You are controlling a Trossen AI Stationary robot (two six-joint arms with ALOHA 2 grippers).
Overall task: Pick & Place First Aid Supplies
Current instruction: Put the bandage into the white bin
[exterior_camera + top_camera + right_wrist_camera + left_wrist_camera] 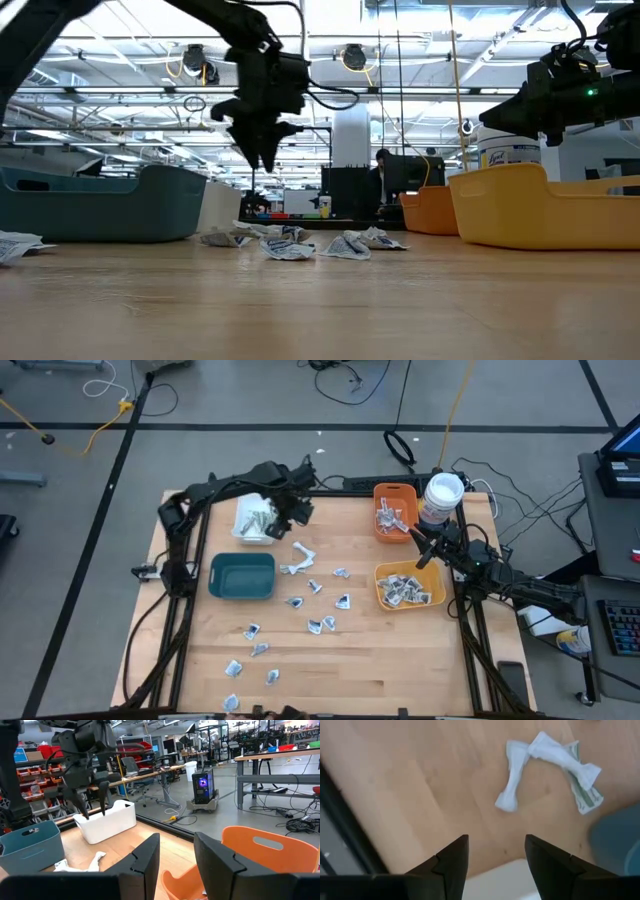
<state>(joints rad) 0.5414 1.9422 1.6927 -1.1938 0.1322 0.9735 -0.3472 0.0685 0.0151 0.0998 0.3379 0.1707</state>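
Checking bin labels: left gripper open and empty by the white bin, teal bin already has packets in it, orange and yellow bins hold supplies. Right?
Not quite. The teal bin is empty in the high view. The rest holds: the left gripper hangs open and empty beside the white bin, and the orange bin and yellow bin both hold supplies.

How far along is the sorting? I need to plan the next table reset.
Partly done: packets already lie in the white bin, orange bin and yellow bin. Nothing is in hand; the left tool hangs open by the white bin. Many loose packets remain, and the teal bin looks empty.
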